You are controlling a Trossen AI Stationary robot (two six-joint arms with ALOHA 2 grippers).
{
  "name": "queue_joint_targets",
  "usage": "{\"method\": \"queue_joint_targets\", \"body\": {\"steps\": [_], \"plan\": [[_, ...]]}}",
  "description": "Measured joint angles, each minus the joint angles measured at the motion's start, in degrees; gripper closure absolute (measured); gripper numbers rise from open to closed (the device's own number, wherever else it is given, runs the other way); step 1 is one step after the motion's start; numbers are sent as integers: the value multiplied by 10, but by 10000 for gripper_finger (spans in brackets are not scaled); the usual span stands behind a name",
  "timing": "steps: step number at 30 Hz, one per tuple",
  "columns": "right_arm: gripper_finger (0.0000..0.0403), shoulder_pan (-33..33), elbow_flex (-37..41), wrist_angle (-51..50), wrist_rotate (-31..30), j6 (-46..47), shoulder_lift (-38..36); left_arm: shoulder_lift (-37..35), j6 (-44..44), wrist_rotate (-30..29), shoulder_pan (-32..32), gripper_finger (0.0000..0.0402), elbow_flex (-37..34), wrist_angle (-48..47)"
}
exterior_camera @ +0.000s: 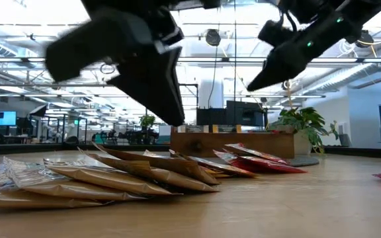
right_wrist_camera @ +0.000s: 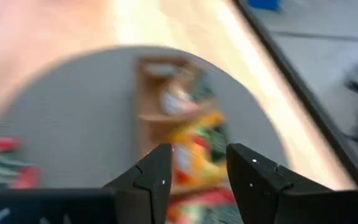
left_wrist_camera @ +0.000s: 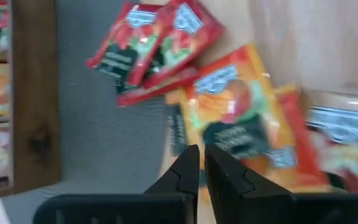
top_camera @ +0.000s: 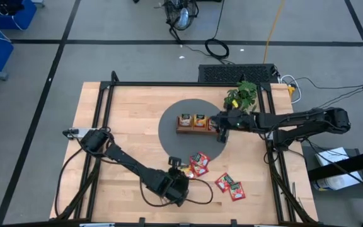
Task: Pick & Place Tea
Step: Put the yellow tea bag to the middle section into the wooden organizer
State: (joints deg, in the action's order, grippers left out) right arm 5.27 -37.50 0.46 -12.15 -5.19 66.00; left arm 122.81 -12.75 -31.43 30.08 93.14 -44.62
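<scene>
Hidden: the left wrist view is cutting off the brown wooden three-compartment tray [left_wrist_camera: 35, 93]; the print on the sachets is staying unreadable.
Left pincer [left_wrist_camera: 201, 167]: hovering nearly closed, holding nothing, just above an orange flat tea sachet [left_wrist_camera: 241, 115] beside the red flat tea sachets [top_camera: 199, 163].
Right pincer [right_wrist_camera: 197, 171]: standing apart and empty over the tray's end compartment, where sachets are lying.
Surface: pale wooden bench [top_camera: 131, 126] carrying a grey round mat [top_camera: 169, 129].
Room: green leafy plant [top_camera: 243, 94] standing near the tray.
</scene>
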Motion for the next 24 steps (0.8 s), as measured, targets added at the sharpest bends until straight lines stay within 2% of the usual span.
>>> {"method": "queue_joint_targets", "body": {"steps": [3,9,15,20,24], "plan": [[262,-35,0,37,50,0,10,1,-8,15,9,369,0,0],[262,-103,0,108,106,1,55,1,-23,14,12,369,-3,-4],[261,-150,0,198,180,-24,147,1,-25,45,6,369,-46,11],[261,-167,0,275,200,-44,228,1,-25,44,-3,369,-52,20],[261,-166,0,329,203,-21,265,-1,-25,47,-3,369,-52,26]]}}
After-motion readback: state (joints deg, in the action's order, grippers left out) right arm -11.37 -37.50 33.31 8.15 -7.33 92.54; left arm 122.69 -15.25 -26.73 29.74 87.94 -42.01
